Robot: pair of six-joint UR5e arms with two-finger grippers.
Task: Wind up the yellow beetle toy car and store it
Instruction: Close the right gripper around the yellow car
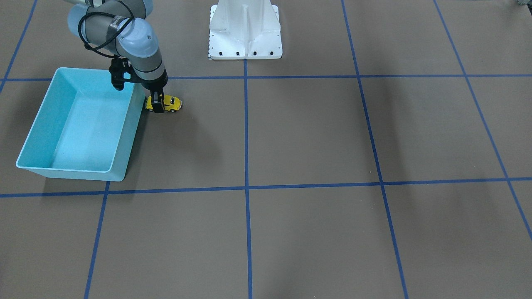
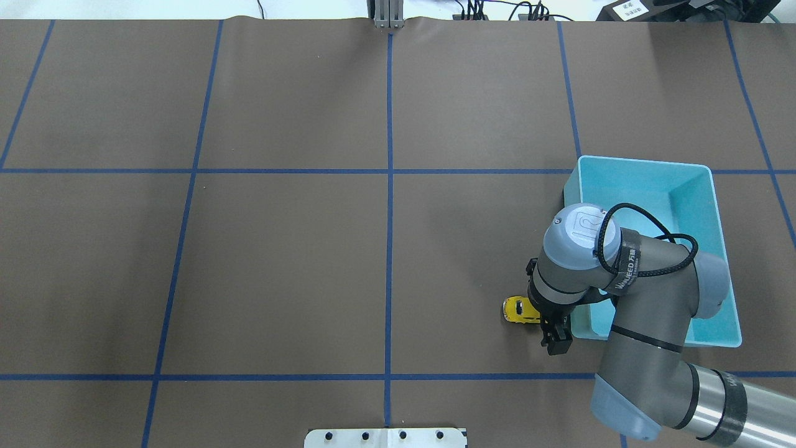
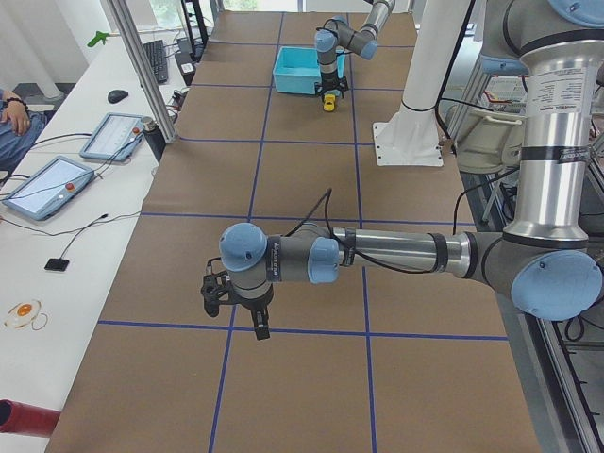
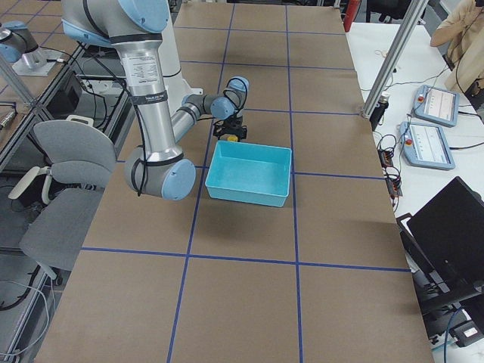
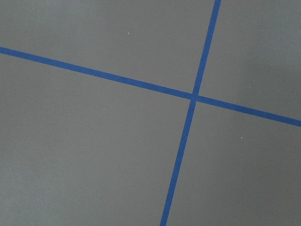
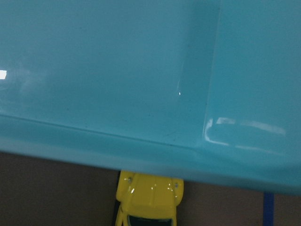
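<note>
The yellow beetle toy car (image 1: pixel 166 103) stands on the brown table just outside the long wall of the light blue bin (image 1: pixel 39 124). My right gripper (image 1: pixel 157 104) comes straight down over the car's middle, with one finger (image 1: pixel 157 108) against its side, and is open. The car (image 2: pixel 520 310) also shows in the overhead view, half hidden under my right wrist. In the right wrist view the car (image 6: pixel 149 197) sits low in the frame below the bin's wall (image 6: pixel 141 94). My left gripper (image 3: pixel 238 304) hangs over the table far from the car, and I cannot tell whether it is open or shut.
The bin (image 2: pixel 721 261) holds nothing that I can see. The robot's white base (image 1: pixel 245 31) stands at the table's middle edge. Blue tape lines (image 5: pixel 193 96) grid the brown mat. Tablets and an operator (image 3: pixel 14 109) are on a side table.
</note>
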